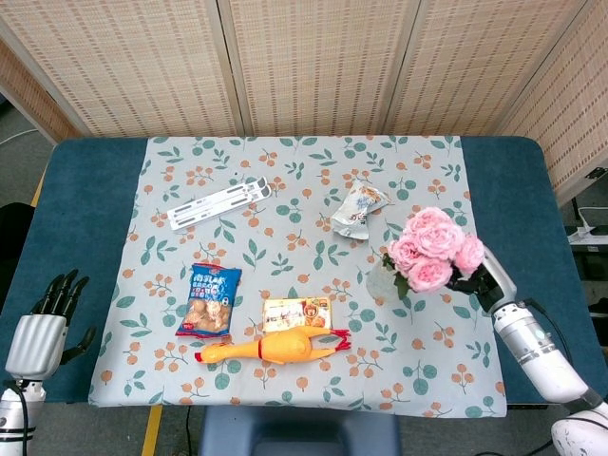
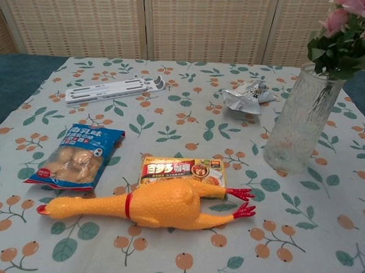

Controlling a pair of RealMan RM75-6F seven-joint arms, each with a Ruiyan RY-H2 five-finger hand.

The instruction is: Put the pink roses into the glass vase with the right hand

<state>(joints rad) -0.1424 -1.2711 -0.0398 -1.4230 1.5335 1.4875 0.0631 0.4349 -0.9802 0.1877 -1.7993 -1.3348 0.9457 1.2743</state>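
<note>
The bunch of pink roses (image 1: 432,249) stands over the glass vase (image 1: 379,281), which the blooms mostly hide in the head view. In the chest view the ribbed vase (image 2: 301,121) is upright at the right, with the green stems down inside it and the roses (image 2: 353,26) just above its rim. My right hand (image 1: 478,278) grips the bunch from the right, under the blooms; the chest view does not show it. My left hand (image 1: 46,321) hangs open at the table's left edge, holding nothing.
A yellow rubber chicken (image 2: 142,208) lies at the front, with an orange food packet (image 2: 182,170) behind it. A blue snack bag (image 2: 74,156) lies to the left. A silver wrapper (image 2: 246,97) is left of the vase, and a white strip (image 2: 111,89) lies at the back left.
</note>
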